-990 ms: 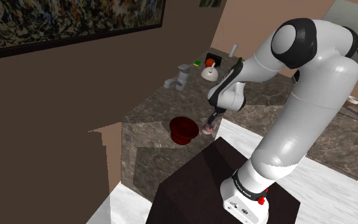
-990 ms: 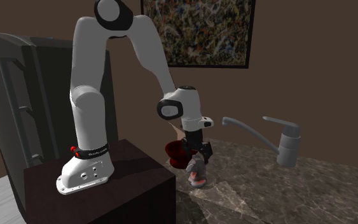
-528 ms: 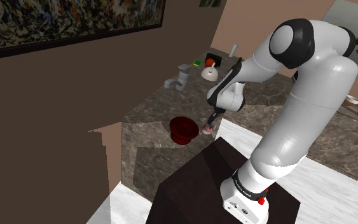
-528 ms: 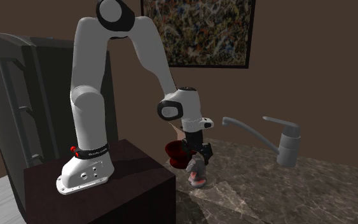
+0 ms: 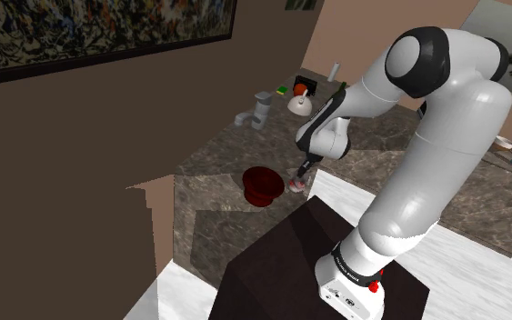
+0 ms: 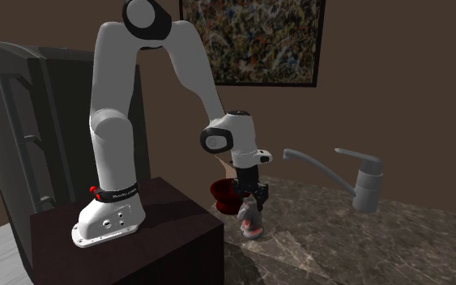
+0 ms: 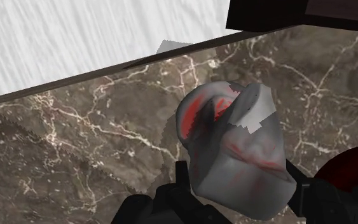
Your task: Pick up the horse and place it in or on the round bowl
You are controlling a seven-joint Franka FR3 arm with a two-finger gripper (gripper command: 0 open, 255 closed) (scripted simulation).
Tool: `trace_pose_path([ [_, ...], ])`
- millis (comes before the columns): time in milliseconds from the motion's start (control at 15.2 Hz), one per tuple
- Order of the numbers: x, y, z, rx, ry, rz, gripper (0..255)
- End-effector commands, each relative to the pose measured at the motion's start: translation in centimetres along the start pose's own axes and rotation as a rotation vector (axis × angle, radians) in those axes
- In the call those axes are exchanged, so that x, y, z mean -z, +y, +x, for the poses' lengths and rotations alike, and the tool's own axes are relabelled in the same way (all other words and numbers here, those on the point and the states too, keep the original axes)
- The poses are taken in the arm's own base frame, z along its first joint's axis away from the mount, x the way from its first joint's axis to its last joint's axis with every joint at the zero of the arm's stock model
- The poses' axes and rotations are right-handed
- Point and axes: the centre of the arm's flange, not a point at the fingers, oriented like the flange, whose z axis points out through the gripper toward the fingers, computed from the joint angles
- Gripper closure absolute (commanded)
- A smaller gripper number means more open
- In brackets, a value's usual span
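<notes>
Where the shoulder view looks down, my pincer point(image 5: 301, 176) sits low over the horse point(image 5: 297, 186), which stands on the stone counter point(image 5: 208, 173) just right of the dark red bowl point(image 5: 261, 185). From the second exterior view, the horse point(image 6: 253, 224) looks to rest on the counter, the bowl point(image 6: 223, 197) just left of it. At the wrist, both fingers point(image 7: 181, 177) press its grey-and-red sides, so I judge it gripped. Lifting it and carrying it to the bowl remain.

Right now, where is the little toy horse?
The horse sits on the marble counter, clasped by the gripper, just right of the dark red bowl in the shoulder view and close to the dark stand.
</notes>
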Motion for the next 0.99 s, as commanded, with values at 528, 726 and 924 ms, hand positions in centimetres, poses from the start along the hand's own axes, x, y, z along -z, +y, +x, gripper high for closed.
trace_pose_path([
  [528, 3.6, 0.5, 0.3, 0.0, -0.001, 0.001, 255],
  [726, 5.2, 0.7, 0.5, 0.0, -0.001, 0.001, 255],
  [924, 6.7, 0.9, 0.6, 0.0, -0.001, 0.001, 255],
])
